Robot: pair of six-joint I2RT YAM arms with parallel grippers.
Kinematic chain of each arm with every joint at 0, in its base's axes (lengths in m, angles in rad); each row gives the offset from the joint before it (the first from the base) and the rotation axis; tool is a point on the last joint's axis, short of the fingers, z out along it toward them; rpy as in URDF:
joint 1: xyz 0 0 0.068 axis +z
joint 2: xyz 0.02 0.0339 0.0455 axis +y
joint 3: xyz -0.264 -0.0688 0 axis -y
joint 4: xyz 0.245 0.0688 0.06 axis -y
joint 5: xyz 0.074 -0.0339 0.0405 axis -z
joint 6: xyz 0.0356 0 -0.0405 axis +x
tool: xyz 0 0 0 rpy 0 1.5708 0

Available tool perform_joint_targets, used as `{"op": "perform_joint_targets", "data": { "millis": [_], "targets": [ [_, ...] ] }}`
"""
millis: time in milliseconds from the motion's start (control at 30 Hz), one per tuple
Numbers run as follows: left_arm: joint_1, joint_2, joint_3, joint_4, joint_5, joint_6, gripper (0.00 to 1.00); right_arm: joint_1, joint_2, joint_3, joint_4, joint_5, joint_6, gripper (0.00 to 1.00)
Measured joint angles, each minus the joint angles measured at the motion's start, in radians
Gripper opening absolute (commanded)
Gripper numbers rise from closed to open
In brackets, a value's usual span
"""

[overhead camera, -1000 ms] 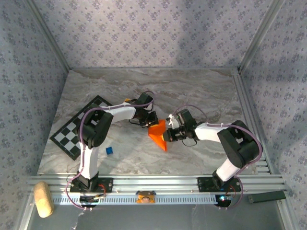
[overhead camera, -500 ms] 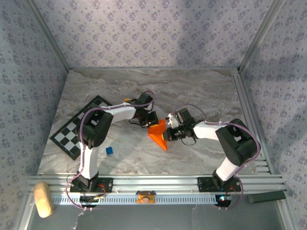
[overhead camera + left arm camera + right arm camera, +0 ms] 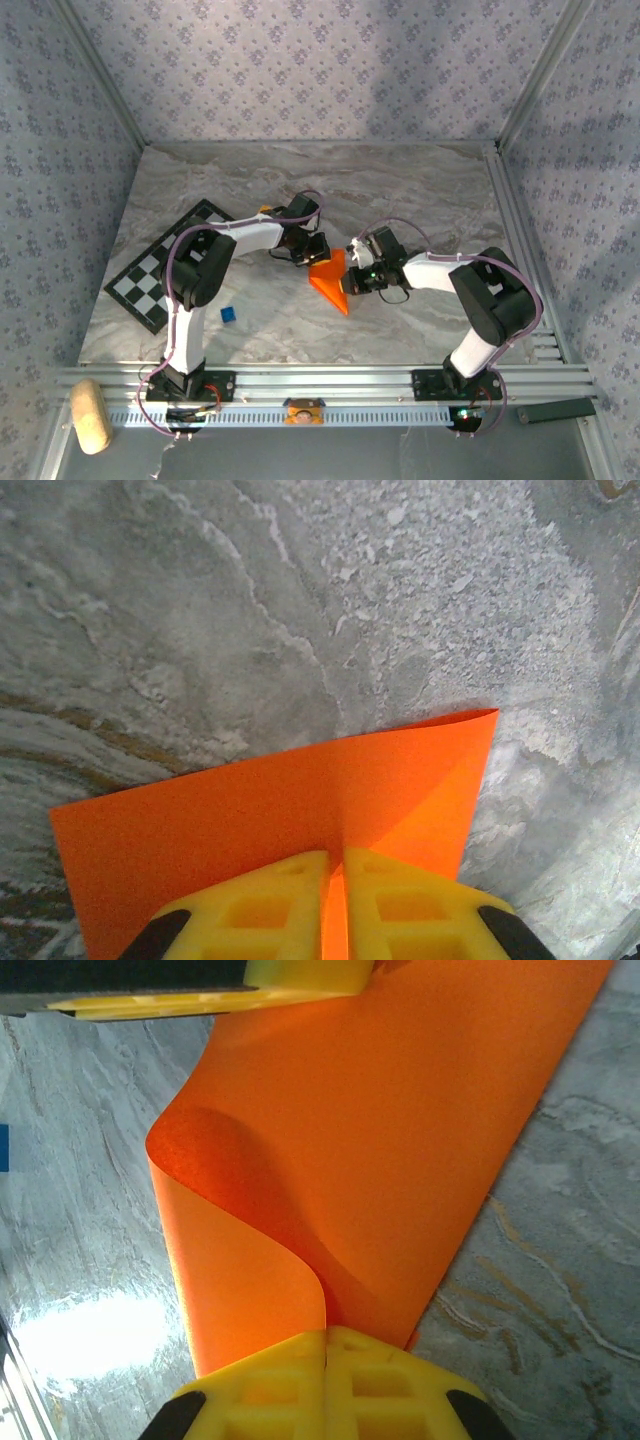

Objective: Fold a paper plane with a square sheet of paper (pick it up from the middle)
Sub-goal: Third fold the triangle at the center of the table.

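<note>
We hold paper (image 3: 331, 280) from two sides: L gripper (image 3: 335, 858) and R gripper (image 3: 327, 1338) both pinched shut on opposite edges. It bows between them, prob. to set a crease.

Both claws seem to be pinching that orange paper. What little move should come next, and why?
Probably the right gripper should carry its edge toward the left gripper to flatten the fold: both are shut on the square sheet of paper, which bulges in a loose curl, uncreased.
</note>
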Motion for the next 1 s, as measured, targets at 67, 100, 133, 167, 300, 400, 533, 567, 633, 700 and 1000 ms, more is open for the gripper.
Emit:
{"op": "perform_joint_targets", "data": {
  "millis": [67, 100, 133, 167, 300, 400, 533, 567, 633, 700, 1000],
  "targets": [
    [0.000, 0.000, 0.000, 0.000, 0.000, 0.000, 0.13, 0.000, 0.000, 0.003, 0.000, 0.002, 0.000, 0.00],
    [0.000, 0.000, 0.000, 0.000, 0.000, 0.000, 0.13, 0.000, 0.000, 0.004, 0.000, 0.002, 0.000, 0.00],
    [0.000, 0.000, 0.000, 0.000, 0.000, 0.000, 0.13, 0.000, 0.000, 0.005, 0.000, 0.003, 0.000, 0.00],
    [0.000, 0.000, 0.000, 0.000, 0.000, 0.000, 0.13, 0.000, 0.000, 0.006, 0.000, 0.006, 0.000, 0.00],
    [0.000, 0.000, 0.000, 0.000, 0.000, 0.000, 0.13, 0.000, 0.000, 0.009, 0.000, 0.010, 0.000, 0.00],
    [0.000, 0.000, 0.000, 0.000, 0.000, 0.000, 0.13, 0.000, 0.000, 0.009, -0.004, 0.012, 0.000, 0.00],
    [0.000, 0.000, 0.000, 0.000, 0.000, 0.000, 0.13, 0.000, 0.000, 0.009, -0.013, 0.012, 0.000, 0.00],
    [0.000, 0.000, 0.000, 0.000, 0.000, 0.000, 0.13, 0.000, 0.000, 0.009, -0.015, 0.012, 0.000, 0.00],
    [0.000, 0.000, 0.000, 0.000, 0.000, 0.000, 0.13, 0.000, 0.000, 0.009, -0.020, 0.012, 0.000, 0.00],
    [0.000, 0.000, 0.000, 0.000, 0.000, 0.000, 0.12, 0.000, 0.000, 0.009, -0.023, 0.012, 0.000, 0.00],
    [0.000, 0.000, 0.000, 0.000, 0.000, 0.000, 0.12, 0.000, 0.000, 0.009, -0.023, 0.012, 0.000, 0.00]
  ]
}}
